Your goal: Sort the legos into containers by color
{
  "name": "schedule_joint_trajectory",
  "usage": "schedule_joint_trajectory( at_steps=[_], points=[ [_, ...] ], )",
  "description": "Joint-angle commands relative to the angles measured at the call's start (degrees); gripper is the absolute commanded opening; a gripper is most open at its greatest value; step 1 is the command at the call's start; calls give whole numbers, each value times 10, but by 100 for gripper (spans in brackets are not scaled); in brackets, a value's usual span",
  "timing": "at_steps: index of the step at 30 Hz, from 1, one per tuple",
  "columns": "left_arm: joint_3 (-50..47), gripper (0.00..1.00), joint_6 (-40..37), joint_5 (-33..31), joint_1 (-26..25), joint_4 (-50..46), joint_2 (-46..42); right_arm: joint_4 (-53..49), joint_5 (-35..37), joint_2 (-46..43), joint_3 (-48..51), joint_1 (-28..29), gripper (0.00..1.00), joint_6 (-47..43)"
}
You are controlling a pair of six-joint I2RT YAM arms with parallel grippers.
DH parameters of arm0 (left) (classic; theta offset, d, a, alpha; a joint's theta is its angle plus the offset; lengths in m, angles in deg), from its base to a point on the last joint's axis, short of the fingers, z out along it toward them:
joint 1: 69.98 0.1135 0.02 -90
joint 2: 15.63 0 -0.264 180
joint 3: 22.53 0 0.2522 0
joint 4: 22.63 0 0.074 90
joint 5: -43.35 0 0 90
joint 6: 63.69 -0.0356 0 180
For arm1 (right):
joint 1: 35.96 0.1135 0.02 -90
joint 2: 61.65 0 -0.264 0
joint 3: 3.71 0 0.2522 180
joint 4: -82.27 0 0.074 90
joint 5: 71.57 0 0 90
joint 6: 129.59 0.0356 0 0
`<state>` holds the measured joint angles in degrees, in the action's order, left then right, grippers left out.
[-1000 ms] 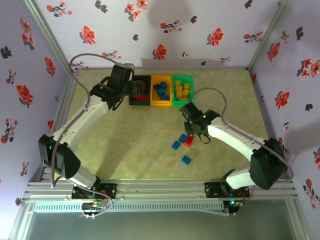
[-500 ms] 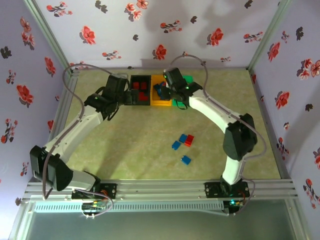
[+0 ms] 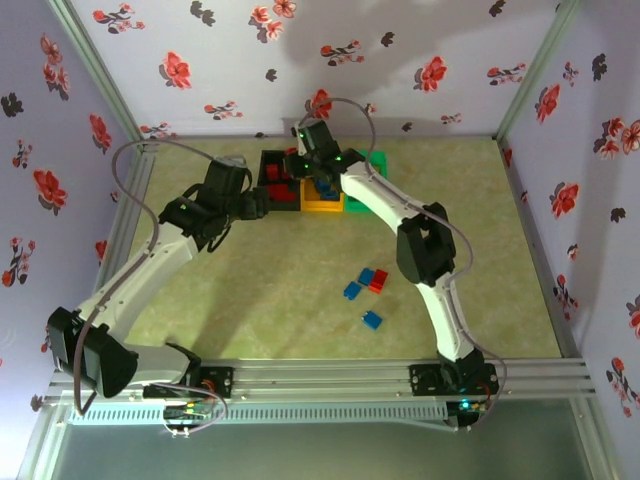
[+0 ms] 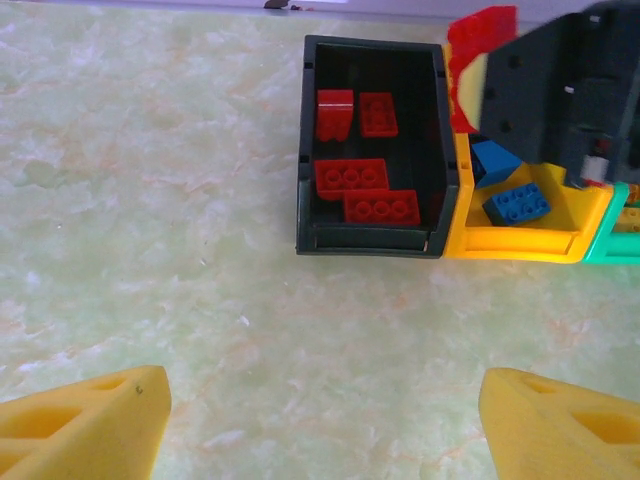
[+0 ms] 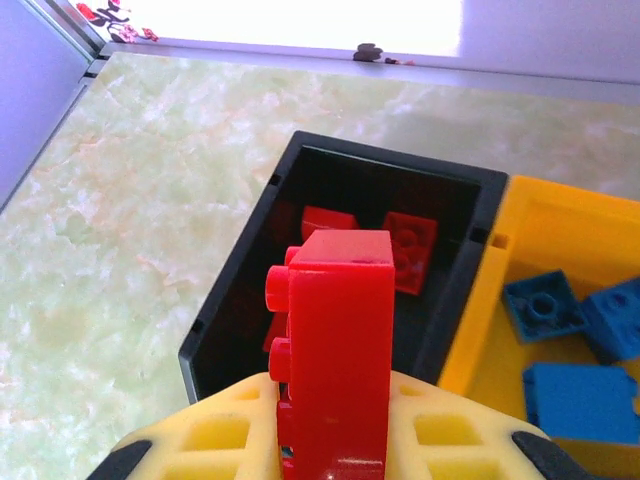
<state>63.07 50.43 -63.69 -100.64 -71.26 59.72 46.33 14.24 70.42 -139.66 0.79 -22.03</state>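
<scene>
My right gripper (image 3: 300, 163) hangs over the black bin (image 3: 268, 203), shut on a red lego (image 5: 340, 330) held on edge between its yellow fingers (image 5: 225, 435). Several red legos (image 4: 352, 177) lie inside the black bin (image 4: 370, 243). Beside it, the orange bin (image 4: 520, 243) holds blue legos (image 4: 516, 203), and the green bin (image 3: 377, 160) is partly hidden by the right arm. My left gripper (image 3: 260, 198) is open, high over the table just left of the black bin, with nothing between its fingers (image 4: 90, 420). A red lego (image 3: 378, 283) and three blue legos (image 3: 372, 320) lie loose mid-table.
The three bins stand in a row against the back wall. Flowered walls close in the table on three sides. The right arm (image 3: 420, 250) arches from its base across the table's middle to the bins.
The right arm swung from above the loose legos back and left to over the black bin, carrying the red lego. The left gripper drew back left, off the black bin.
</scene>
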Motion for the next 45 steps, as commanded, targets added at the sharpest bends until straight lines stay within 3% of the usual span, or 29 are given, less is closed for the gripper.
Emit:
schedule_joint_trajectory(
  at_steps=[1,5,8,13,19,23,30,36,45],
  points=[
    [-4,81,12,-17,-4,-12,-13,-3,-22,48,-84,1,24,18],
    [-3,83,10,-13,-5,-17,-12,-51,-19,100,-174,0,52,10],
    [-5,83,11,-12,-7,-18,-11,-62,-12,98,-180,-1,60,0],
    [-5,83,11,-9,-13,-20,-7,-79,8,56,-143,-3,62,-20],
    [-7,83,18,16,-38,-16,12,-38,40,-66,28,-13,64,-27],
    [-7,83,21,32,-78,-16,44,-15,57,-150,154,-28,65,-25],
    [-41,83,21,119,-155,13,98,-7,96,-276,313,-69,65,-14],
    [-31,81,1,144,-222,15,162,-8,109,-352,402,-108,65,5],
    [38,79,-5,174,-267,25,268,-1,108,-432,492,-152,66,33]
  ],
)
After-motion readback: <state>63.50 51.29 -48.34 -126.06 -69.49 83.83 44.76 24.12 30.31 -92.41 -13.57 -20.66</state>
